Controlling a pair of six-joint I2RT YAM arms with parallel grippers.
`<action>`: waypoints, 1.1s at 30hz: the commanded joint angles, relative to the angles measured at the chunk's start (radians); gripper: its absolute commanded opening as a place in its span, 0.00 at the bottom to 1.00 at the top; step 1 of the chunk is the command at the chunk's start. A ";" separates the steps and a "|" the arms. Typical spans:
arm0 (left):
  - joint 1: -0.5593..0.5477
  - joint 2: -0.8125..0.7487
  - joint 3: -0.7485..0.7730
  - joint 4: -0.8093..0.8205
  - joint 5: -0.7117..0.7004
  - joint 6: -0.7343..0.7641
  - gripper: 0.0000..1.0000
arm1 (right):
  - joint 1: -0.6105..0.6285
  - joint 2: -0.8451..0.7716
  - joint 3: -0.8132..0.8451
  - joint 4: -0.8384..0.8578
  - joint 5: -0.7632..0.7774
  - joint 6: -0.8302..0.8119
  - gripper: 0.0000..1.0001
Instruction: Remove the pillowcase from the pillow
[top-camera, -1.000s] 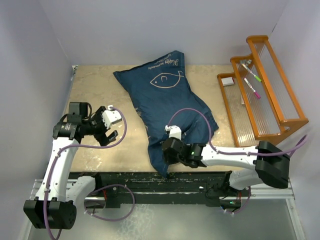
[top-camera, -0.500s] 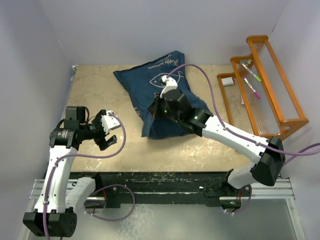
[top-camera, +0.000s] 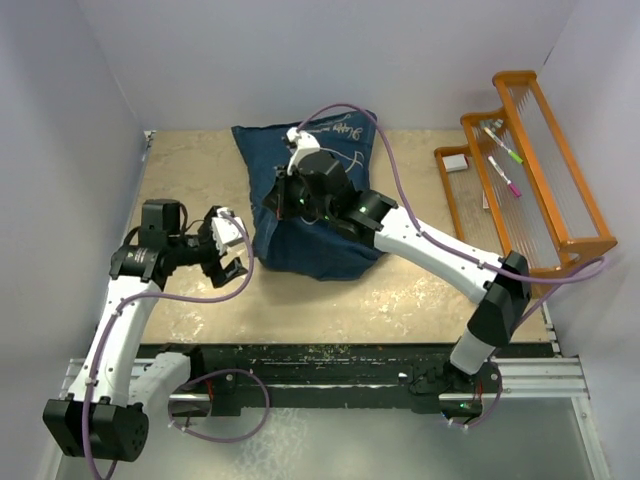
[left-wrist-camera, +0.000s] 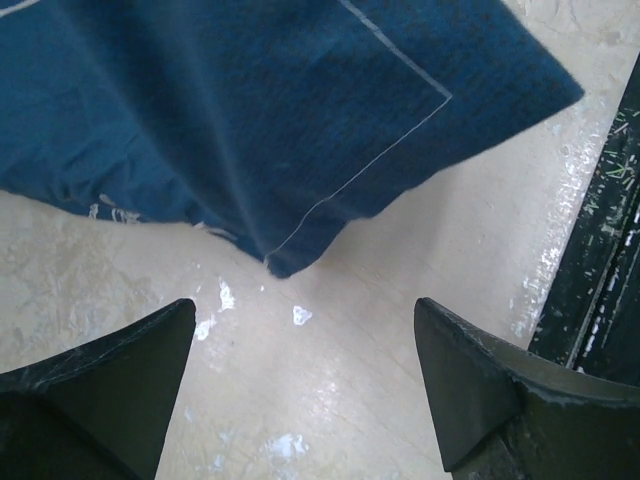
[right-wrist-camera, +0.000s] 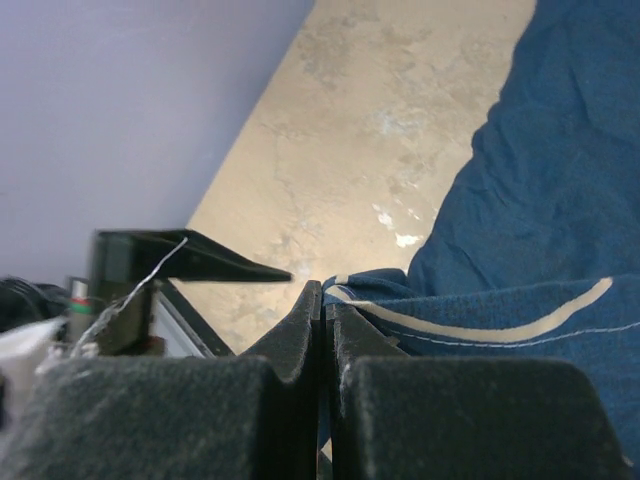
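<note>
The right claw (right-wrist-camera: 322, 300) is pressed together, pinching a fold of the pillowcase (right-wrist-camera: 520, 200). The left claw (left-wrist-camera: 305, 312) is spread over the surface (left-wrist-camera: 420, 240), with the pillowcase corner just ahead.

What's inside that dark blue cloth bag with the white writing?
Only the outside of the pillowcase shows, bunched up and pinched at one edge by the right gripper. No opening faces any camera, so whatever fills it is fully covered by the fabric.

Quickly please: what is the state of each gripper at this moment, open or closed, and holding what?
The left gripper is open and holds nothing.
The right gripper is closed on an edge of the pillowcase.
</note>
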 joint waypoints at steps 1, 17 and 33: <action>-0.034 -0.012 -0.034 0.133 0.013 -0.021 0.92 | -0.006 0.011 0.174 0.070 -0.075 -0.012 0.00; -0.119 0.029 -0.135 0.592 -0.247 0.242 0.99 | -0.008 0.022 0.392 0.029 -0.167 -0.031 0.00; -0.294 0.069 -0.378 1.056 -0.269 0.793 0.99 | -0.008 0.030 0.530 -0.025 -0.232 -0.044 0.00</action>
